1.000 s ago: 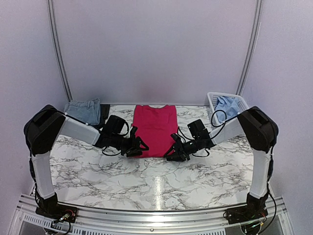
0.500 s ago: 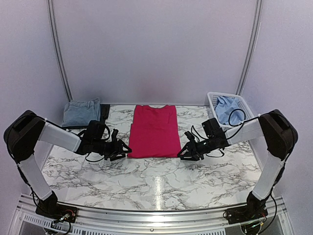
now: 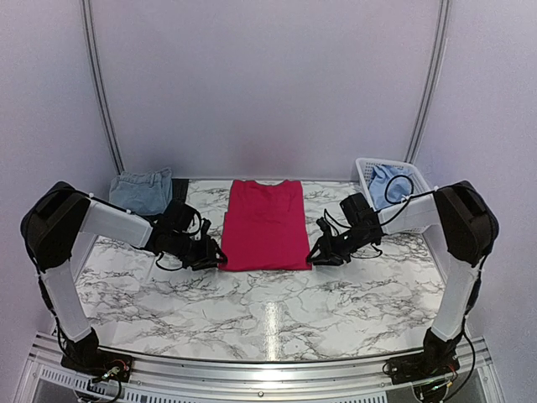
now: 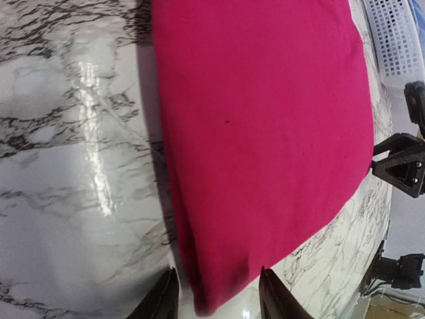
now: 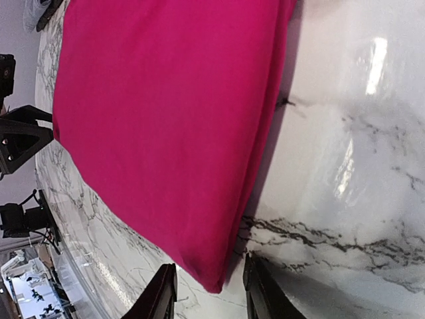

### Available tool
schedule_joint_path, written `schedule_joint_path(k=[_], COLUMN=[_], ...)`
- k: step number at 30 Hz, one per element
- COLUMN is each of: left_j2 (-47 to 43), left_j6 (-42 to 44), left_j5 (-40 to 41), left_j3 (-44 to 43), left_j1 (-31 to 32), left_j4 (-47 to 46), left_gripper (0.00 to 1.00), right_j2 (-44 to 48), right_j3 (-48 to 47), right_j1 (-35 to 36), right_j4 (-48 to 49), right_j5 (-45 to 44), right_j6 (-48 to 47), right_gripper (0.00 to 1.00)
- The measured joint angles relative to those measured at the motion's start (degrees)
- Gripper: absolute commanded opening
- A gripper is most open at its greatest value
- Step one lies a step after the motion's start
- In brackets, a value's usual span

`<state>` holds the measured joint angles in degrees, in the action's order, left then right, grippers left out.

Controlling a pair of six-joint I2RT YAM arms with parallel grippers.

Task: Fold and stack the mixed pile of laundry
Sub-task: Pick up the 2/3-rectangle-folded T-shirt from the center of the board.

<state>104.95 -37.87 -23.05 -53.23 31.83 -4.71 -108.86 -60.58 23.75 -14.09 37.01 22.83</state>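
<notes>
Pink-red T-shirt (image 3: 265, 222) lies flat as a long rectangle at the centre of the table (image 3: 268, 311), its short near hem facing me. My left fingers (image 4: 219, 299) sit at the shirt's 7 o'clock corner and my right fingers (image 5: 209, 289) at its 5 o'clock corner. Both pairs are apart, with a corner of cloth lying between them, not yet pinched. By my reading, the step in hand is to take the near hem and fold it toward 12 o'clock.

To do it well, both pairs should go low enough to catch every layer at the corner, since the edge looks doubled. They should close together, lift level and carry the hem straight back, so the fold line runs square across. A one-sided lift would skew the rectangle.

A folded denim piece (image 3: 141, 189) rests at 10 o'clock on the table, with a dark piece (image 3: 179, 191) just beside it. At 2 o'clock a light blue shirt (image 3: 388, 185) sits in the white basket (image 3: 362, 168), unfolded as far as I can see.
</notes>
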Motion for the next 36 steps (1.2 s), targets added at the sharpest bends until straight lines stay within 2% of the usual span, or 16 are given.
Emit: schedule_joint_path(k=[8,12,19,24,29,32,36], left_j2=[0.96,-0.46,-0.85,-2.75,-8.61,-14.29,-25.35], left_j6=[0.90,0.63,0.48,0.61,-0.42,-2.12,-6.32], left_j5=[0.52,1.07,2.05,2.12,2.73,3.32,4.00], left_j3=[-1.07,0.79,2.16,4.46,10.19,14.82,22.01], left_j1=[2.60,2.69,2.82,4.07,7.23,10.14,14.88], left_j4=[-0.04,-0.11,0.15,0.37,1.40,1.99,2.75], left_gripper=[0.43,0.30,0.00,0.00,0.00,0.00,0.00], right_j2=[-1.51,-1.51,-0.74,1.95,6.51,11.41,23.74], right_j3=[-1.29,-0.52,1.01,4.07,9.20,14.45,23.61], right_j1=[0.79,1.16,1.31,2.71,6.58,8.83,11.85], right_j4=[0.09,0.24,1.92,1.66,1.44,1.46,-0.20], right_j5=[-0.24,-0.26,0.17,-0.50,-1.86,-2.80,-4.09], right_j6=[-0.57,-0.57,-0.39,-0.37,0.57,1.92,4.68], right_gripper=[0.12,0.00,0.00,0.00,0.00,0.00,0.00])
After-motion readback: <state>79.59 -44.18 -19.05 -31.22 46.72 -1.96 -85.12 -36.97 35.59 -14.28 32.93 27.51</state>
